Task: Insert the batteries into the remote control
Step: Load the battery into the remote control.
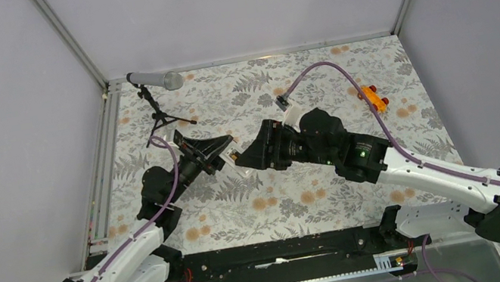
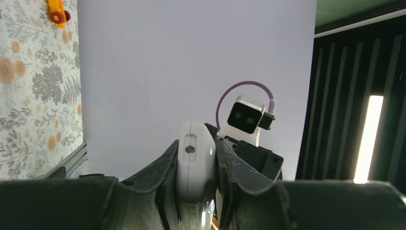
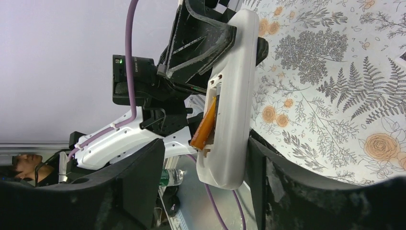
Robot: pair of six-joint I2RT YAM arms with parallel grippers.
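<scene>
My left gripper (image 1: 220,153) is shut on the white remote control (image 2: 195,160) and holds it above the mat. In the right wrist view the remote (image 3: 233,96) runs lengthwise, its far end clamped in the left fingers (image 3: 198,36). One coppery orange battery (image 3: 205,127) sticks out at a tilt from the recessed compartment. A second battery is not visible. My right gripper (image 3: 206,177) is open, its jaws standing either side of the remote's near end, which rests against one finger (image 3: 287,187). In the top view the right gripper (image 1: 240,157) meets the left one.
An orange toy car (image 1: 375,97) sits at the mat's back right and also shows in the left wrist view (image 2: 57,10). A grey microphone (image 1: 156,81) on a black tripod stands at the back left. A small white and black camera is mounted on the right arm.
</scene>
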